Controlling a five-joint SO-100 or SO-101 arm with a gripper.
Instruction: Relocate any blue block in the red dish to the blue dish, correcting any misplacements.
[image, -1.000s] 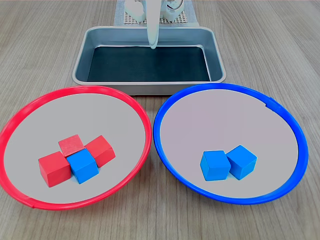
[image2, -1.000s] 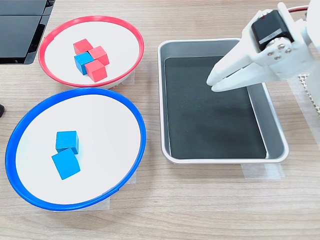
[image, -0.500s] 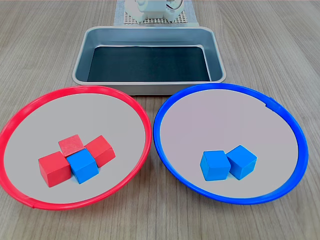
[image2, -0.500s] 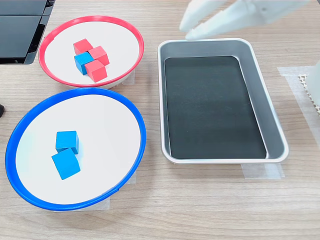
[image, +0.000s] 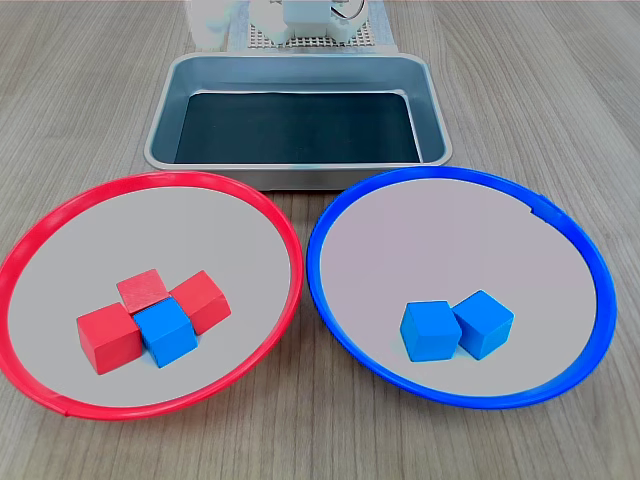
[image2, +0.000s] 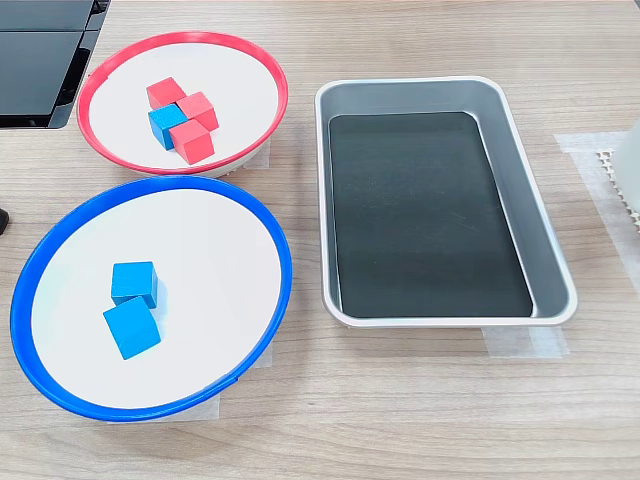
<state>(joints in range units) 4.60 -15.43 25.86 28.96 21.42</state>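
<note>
Blue block (image: 166, 334) in red dish (image: 60, 235) among red cubes (image: 110, 338); gripper barely in view, state unknowable.

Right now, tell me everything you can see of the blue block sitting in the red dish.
The blue block is a small bright blue cube with plain, smooth faces, resting flat on the pale inside of the red dish. Three red cubes are packed against it, one on either side and one behind in the first exterior view. Nothing grips it; the gripper's tips are at the top edge of the first exterior view, away from the block.
</note>
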